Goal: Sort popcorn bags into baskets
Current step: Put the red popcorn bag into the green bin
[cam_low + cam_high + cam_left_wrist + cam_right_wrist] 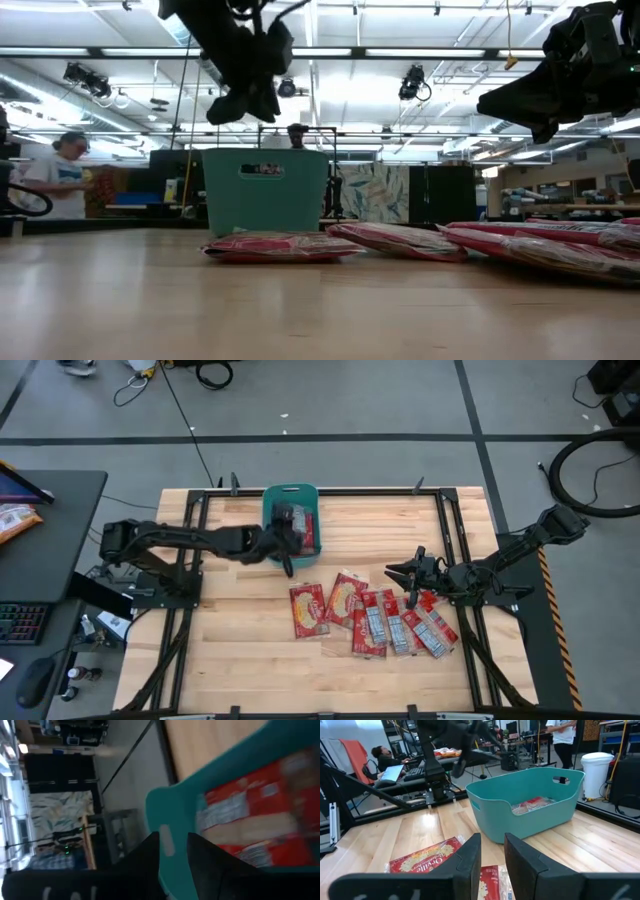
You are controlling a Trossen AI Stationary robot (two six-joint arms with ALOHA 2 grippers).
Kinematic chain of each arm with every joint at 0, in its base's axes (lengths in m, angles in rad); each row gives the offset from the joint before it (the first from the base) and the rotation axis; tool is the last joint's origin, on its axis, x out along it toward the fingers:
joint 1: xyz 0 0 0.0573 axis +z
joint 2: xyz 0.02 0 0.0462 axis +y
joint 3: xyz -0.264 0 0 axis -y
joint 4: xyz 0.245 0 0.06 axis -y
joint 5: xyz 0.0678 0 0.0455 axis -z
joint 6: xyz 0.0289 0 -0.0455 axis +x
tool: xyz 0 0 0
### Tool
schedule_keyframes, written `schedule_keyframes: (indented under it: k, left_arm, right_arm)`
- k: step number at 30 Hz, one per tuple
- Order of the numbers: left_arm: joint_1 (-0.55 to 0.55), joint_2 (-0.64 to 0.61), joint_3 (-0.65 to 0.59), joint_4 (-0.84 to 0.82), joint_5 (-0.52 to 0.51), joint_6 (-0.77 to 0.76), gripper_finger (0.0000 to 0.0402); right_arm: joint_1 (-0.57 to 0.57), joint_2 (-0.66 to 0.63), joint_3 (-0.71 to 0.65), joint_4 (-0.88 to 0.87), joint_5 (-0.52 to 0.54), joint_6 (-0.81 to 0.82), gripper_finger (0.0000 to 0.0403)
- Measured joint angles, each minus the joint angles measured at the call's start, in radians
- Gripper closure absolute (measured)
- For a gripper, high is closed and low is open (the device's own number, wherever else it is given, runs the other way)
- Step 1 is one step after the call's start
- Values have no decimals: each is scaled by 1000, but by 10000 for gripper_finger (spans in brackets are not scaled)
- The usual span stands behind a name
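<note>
Overhead looks down; low looks level; all views share teal tub (290,495).

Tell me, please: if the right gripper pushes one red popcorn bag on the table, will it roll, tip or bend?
The popcorn bag lies flat and thin, so it would probably slide, not roll or tip. Its film looks glossy, so likely slippery. The right gripper hovers above the pile.

The left gripper (287,532) hung over the teal basket (275,493), blocking the way down into it; popcorn bags (532,804) lay flat on its floor, leaving room above; several bags (372,618) crowded the boards between basket and right gripper (405,576), some overlapping; bare table (230,660) lay open along the near edge and left of the bags.
</note>
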Motion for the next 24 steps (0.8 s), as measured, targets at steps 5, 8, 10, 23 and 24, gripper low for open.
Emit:
schedule_keyframes:
  k: [5,8,10,23,24]
  left_arm:
    - [-91,0,0,-40,3,-73,299]
    - [-137,0,0,-76,85,-129,299]
    - [-161,0,0,-100,187,-177,299]
    - [-310,72,0,-195,428,-279,299]
    - [-326,78,0,-200,428,-279,299]
  right_arm:
    - [0,0,0,0,0,0,313]
    - [0,0,0,0,0,0,313]
    - [0,0,0,0,0,0,313]
    - [0,0,0,0,0,0,313]
    - [0,0,0,0,0,0,313]
